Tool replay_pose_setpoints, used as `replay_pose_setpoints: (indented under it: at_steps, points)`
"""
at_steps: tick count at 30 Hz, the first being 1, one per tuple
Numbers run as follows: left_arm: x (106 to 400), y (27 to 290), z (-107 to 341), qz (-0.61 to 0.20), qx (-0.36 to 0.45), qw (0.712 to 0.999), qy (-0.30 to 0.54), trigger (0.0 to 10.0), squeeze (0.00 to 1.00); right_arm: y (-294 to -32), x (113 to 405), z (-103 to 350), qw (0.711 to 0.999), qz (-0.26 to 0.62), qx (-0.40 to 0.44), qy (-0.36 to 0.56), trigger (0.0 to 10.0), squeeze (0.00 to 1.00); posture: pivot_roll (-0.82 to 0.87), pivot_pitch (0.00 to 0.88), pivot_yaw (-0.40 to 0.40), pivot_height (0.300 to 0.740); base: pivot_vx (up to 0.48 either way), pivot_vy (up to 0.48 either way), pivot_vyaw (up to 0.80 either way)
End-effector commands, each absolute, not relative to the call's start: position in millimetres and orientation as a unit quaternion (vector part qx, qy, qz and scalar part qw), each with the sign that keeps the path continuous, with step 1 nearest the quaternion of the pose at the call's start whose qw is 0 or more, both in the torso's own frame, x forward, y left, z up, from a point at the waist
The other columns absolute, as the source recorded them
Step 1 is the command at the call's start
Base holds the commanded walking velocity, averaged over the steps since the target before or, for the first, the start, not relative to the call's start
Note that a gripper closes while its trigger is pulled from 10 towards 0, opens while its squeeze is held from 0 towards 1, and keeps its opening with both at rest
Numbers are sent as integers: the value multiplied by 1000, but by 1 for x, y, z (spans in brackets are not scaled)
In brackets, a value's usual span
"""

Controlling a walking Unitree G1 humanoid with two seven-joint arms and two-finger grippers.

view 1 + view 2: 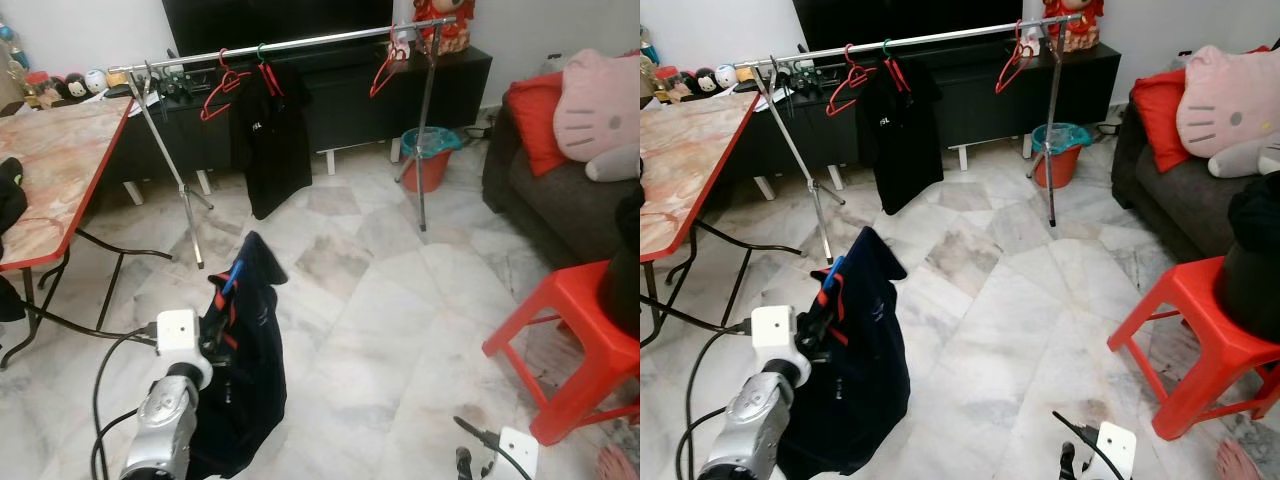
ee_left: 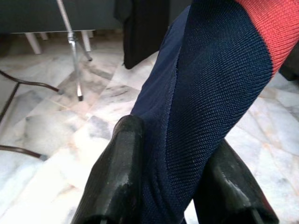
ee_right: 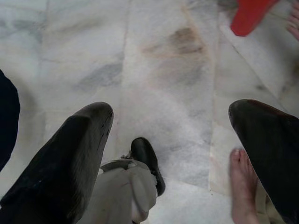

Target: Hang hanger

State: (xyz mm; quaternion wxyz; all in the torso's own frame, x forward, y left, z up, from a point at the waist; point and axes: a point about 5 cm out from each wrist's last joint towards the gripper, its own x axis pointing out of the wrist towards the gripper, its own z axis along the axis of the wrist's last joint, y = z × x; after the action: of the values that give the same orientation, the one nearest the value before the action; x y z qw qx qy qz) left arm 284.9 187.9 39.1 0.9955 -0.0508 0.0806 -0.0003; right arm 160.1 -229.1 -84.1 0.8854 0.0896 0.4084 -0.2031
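Note:
A navy garment (image 1: 250, 370) with red trim hangs on a blue hanger (image 1: 232, 278) in front of me, low over the floor. My left gripper (image 2: 170, 186) is shut on it, its black fingers (image 2: 117, 177) pinching the navy fabric near the collar. The silver clothes rail (image 1: 300, 42) stands further back on two tripod legs. It carries a black shirt (image 1: 268, 135) and empty red hangers (image 1: 222, 88). My right gripper (image 3: 168, 154) hangs low on the right, open, with nothing between its fingers.
A red-edged table (image 1: 50, 160) stands at the left, and a red stool (image 1: 575, 340) at the right in front of a dark sofa (image 1: 550, 200). A red bucket with a teal liner (image 1: 430, 150) sits by the rail's right leg. A person's bare foot (image 3: 243, 186) is near my right gripper.

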Motion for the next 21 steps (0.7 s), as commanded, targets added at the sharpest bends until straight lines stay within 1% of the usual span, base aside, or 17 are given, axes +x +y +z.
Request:
replay_pose_setpoints:
  at_steps: [1, 4, 5, 16, 21]
  points:
    - [291, 189, 50, 0, -54, 997, 58, 10000, 0, -230, 155, -86, 881, -210, 98, 411, 10000, 0, -274, 0, 108, 740, 0, 0, 0]
    - [292, 190, 50, 3, -56, 997, 57, 10000, 0, -230, 155, -86, 881, -207, 97, 415, 10000, 0, -273, 0, 107, 740, 0, 0, 0]
    - [293, 193, 51, 5, -56, 997, 57, 10000, 0, -228, 156, -87, 881, -201, 95, 418, 10000, 0, -290, 0, 118, 740, 259, 0, 0]
    - [304, 185, 57, -23, -52, 997, 58, 10000, 0, -220, 156, -88, 881, -200, 106, 414, 10000, 0, -339, 0, 172, 740, 301, 0, 0]
    - [311, 182, 62, -29, -54, 997, 53, 10000, 0, -222, 157, -87, 881, -206, 108, 413, 10000, 0, -326, 0, 169, 740, 334, 0, 0]
